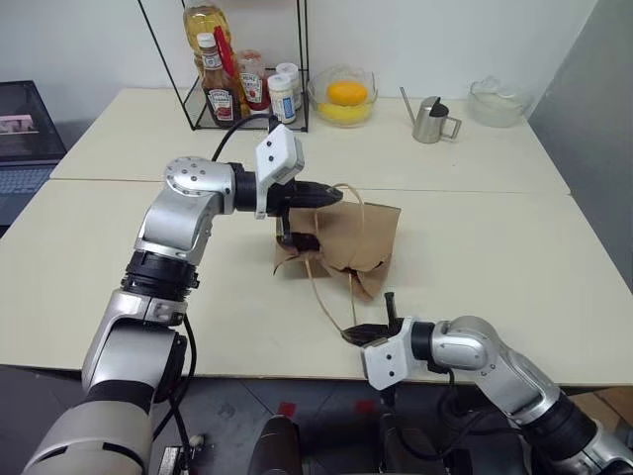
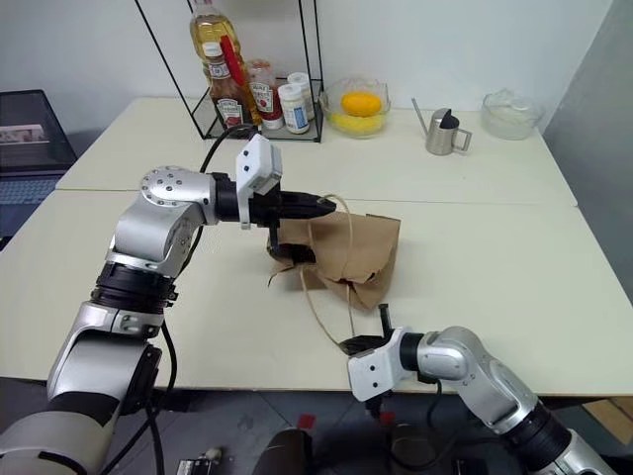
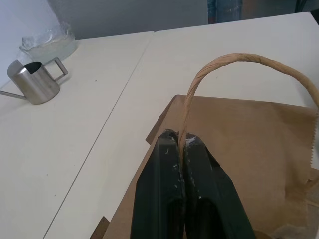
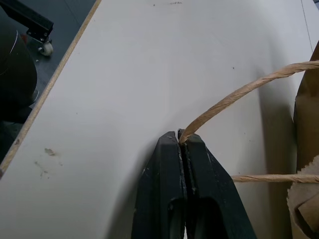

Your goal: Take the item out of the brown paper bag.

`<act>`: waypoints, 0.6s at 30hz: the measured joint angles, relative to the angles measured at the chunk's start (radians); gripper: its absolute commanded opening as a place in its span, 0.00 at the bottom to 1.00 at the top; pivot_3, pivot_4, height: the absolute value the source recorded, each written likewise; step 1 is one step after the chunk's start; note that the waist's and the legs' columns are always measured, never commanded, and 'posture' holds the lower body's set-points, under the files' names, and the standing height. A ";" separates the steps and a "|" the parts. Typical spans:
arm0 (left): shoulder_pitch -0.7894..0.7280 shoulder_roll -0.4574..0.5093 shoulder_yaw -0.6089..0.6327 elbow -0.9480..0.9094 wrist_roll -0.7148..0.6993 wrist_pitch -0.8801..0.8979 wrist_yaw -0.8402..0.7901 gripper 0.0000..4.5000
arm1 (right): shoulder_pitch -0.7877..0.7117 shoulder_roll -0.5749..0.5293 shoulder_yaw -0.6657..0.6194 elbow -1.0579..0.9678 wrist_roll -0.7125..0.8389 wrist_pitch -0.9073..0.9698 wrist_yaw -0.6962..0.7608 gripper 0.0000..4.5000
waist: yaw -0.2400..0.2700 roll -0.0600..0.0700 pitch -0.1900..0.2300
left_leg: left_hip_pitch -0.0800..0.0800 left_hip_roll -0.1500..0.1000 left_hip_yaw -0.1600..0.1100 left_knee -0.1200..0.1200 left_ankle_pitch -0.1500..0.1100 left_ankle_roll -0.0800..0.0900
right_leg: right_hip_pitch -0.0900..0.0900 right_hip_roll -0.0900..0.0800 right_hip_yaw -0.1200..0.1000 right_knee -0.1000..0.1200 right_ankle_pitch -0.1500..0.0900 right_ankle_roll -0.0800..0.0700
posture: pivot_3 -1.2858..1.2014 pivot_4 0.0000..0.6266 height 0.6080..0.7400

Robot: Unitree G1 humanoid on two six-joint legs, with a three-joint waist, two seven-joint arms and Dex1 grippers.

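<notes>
The brown paper bag (image 1: 358,237) lies crumpled on the table (image 1: 89,267), its mouth towards the table's front edge. My left gripper (image 1: 336,194) hovers just above the bag, shut on one tan cord handle (image 3: 239,59), which arches up from the fingertips (image 3: 169,144). My right gripper (image 1: 358,334) sits low at the table's front edge, shut on the other cord handle (image 4: 239,92), which runs slack back to the bag. The item is hidden.
At the back stand a wire rack (image 1: 242,84) with sauce and oil bottles, a glass bowl (image 1: 343,96) holding an orange fruit, a steel pitcher (image 1: 432,121) and a clear lidded dish (image 1: 497,99). A laptop (image 1: 25,148) sits far left.
</notes>
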 measured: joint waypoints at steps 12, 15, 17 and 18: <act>-0.082 -0.051 0.000 0.143 0.032 -0.034 0.039 0.00 | 0.005 -0.023 -0.018 -0.028 -0.013 0.034 0.008 0.01 | 0.000 0.000 0.000 | 0.000 0.000 0.000 0.000 0.000 -0.001 | 0.000 0.000 0.000 0.000 0.000 0.000 | 0.52 0.24 1.00; -0.091 -0.055 0.000 0.152 0.035 -0.041 0.039 0.00 | 0.005 -0.024 -0.018 -0.033 -0.019 0.040 0.008 0.01 | 0.000 0.000 0.000 | 0.000 0.000 0.000 0.000 0.000 -0.001 | 0.000 0.000 0.000 0.000 0.000 0.000 | 0.52 0.24 1.00; -0.095 -0.056 0.000 0.156 0.036 -0.044 0.039 0.00 | 0.006 -0.027 -0.018 -0.038 -0.021 0.043 0.009 0.01 | 0.000 0.000 0.000 | 0.000 0.000 0.000 0.000 0.000 -0.001 | 0.000 0.000 0.000 0.000 0.000 0.000 | 0.52 0.24 1.00; -0.096 -0.057 0.000 0.160 0.036 -0.046 0.039 0.00 | 0.006 -0.029 -0.018 -0.039 -0.021 0.044 0.010 0.01 | 0.000 0.000 0.000 | 0.000 0.000 0.000 0.000 0.000 -0.001 | 0.000 0.000 0.000 0.000 0.000 0.000 | 0.52 0.24 1.00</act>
